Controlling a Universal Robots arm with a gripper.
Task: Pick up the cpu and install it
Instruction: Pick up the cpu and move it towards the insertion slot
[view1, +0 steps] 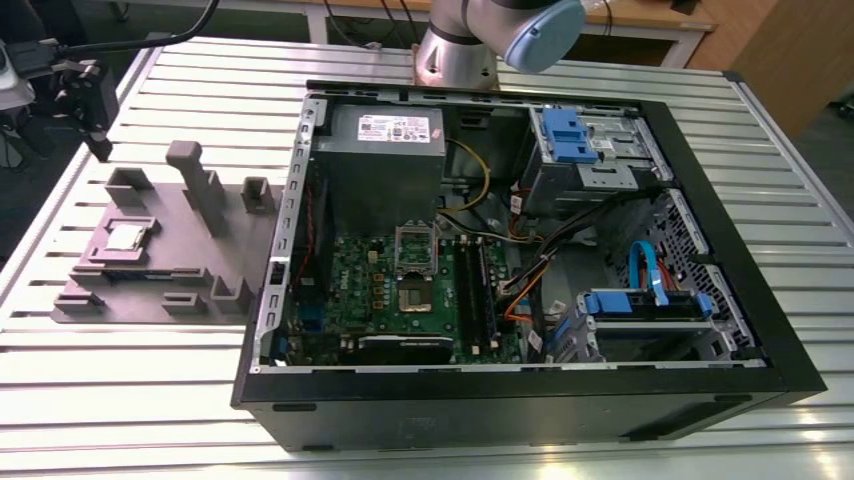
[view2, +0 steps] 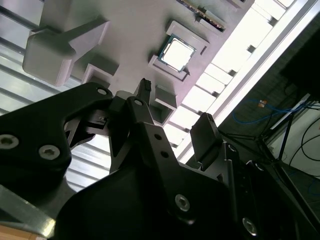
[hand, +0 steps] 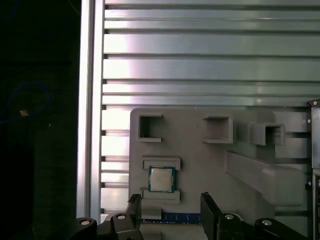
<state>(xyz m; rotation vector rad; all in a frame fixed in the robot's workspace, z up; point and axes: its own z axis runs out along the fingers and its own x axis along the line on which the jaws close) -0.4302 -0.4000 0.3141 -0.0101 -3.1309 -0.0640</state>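
The cpu (view1: 127, 237) is a small silver square lying in a recess of the mauve-grey tray (view1: 134, 300), on the exterior view's left. It also appears as the cpu (hand: 161, 179) in the first wrist view and the cpu (view2: 178, 53) in the second. My gripper (view1: 96, 148) hangs above the table just beyond the tray's far corner, apart from the chip. In both wrist views the gripper (hand: 172, 209) (view2: 175, 117) is open, its black fingers (hand: 210, 206) wide apart with nothing between them. The metal socket frame (view1: 416, 243) stands on the motherboard inside the case.
The open computer case (view1: 747, 300) fills the middle and the exterior view's right, holding a grey power-supply box (view1: 380, 140), blue drive brackets (view1: 567, 135) and cables. Tall blocks (view1: 200, 185) rise from the tray. The arm's base (view1: 461, 45) stands behind the case on a ribbed metal table (view1: 120, 370).
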